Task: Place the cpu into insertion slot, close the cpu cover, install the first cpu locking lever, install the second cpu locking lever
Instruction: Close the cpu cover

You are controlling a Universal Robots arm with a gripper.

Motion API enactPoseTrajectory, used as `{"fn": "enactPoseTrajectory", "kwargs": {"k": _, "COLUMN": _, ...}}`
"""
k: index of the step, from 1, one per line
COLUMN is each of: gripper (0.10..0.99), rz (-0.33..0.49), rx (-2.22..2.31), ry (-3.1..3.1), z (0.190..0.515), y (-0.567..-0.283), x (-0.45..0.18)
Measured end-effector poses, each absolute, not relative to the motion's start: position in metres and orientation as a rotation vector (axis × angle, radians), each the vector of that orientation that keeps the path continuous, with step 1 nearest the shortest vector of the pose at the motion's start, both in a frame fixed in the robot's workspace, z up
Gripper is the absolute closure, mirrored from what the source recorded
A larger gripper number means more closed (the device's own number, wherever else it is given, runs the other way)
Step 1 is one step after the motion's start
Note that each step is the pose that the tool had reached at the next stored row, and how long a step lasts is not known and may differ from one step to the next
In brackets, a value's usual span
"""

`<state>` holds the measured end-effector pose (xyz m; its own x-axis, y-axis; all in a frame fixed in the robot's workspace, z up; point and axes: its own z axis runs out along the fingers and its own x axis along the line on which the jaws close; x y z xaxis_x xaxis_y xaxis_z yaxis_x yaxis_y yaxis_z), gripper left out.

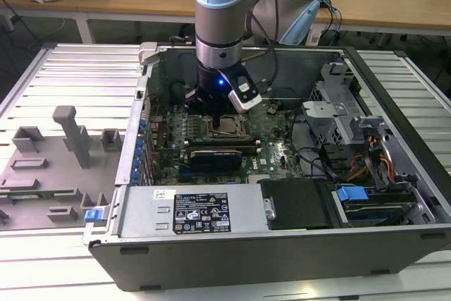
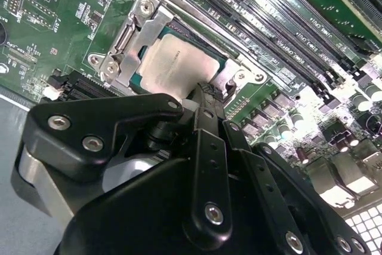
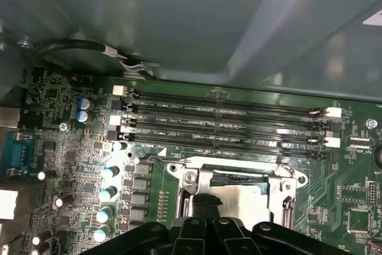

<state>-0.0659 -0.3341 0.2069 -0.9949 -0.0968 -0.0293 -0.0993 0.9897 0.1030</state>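
**Claw down on the cpu slot inside the open case**

The arm [image 1: 222, 26] reaches straight down into the open case [image 1: 282, 252], which lies on the slatted surface [image 1: 63, 68]. The claw [image 2: 202, 92] is closed, its fingertips together and holding nothing. In both wrist views its tip [image 3: 206, 201] sits at the edge of the slot [image 2: 255, 77], touching or just short of the metal there.

The cpu [image 2: 179, 64] lies flat in the slot with its dull silver top up. The cover [image 2: 131, 35] is down around it, so the cpu [image 3: 245, 198] shows through the window. A thin wire lever [image 3: 152, 157] runs along the side nearest the memory slots; it looks to be down, though its latch is hidden behind the claw's black links.

The slot is crowded. The long memory slots [image 3: 227, 126] run just beside it. A row of small capacitors [image 3: 107, 192] stands along another side, and a black cable [image 3: 65, 46] loops over the board's edge by the case wall.

In the exterior view the black graphics card [image 1: 215, 154] lies just in front of the slot. The power supply [image 1: 190, 209] sits nearer the camera. Drive bays with a blue clip [image 1: 350, 194] fill the case's end toward the exterior view's right. Outside the case, toward the exterior view's left, a grey fixture tray [image 1: 49, 167] rests on the surface.
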Motion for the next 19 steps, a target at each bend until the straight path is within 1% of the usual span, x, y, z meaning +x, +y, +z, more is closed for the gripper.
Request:
{"fn": "enactPoseTrajectory", "kwargs": {"k": 8, "gripper": 0.980, "rz": 0.166, "rx": -0.155, "ry": 3.109, "z": 0.215, "y": -0.334, "x": -0.066}}
{"fn": "enactPoseTrajectory", "kwargs": {"k": 13, "gripper": 0.980, "rz": 0.167, "rx": -0.154, "ry": 3.113, "z": 0.215, "y": -0.342, "x": -0.064}}
{"fn": "enactPoseTrajectory", "kwargs": {"k": 16, "gripper": 0.980, "rz": 0.168, "rx": -0.154, "ry": 3.119, "z": 0.215, "y": -0.352, "x": -0.060}}
{"fn": "enactPoseTrajectory", "kwargs": {"k": 19, "gripper": 0.980, "rz": 0.169, "rx": -0.154, "ry": 3.119, "z": 0.214, "y": -0.353, "x": -0.056}}
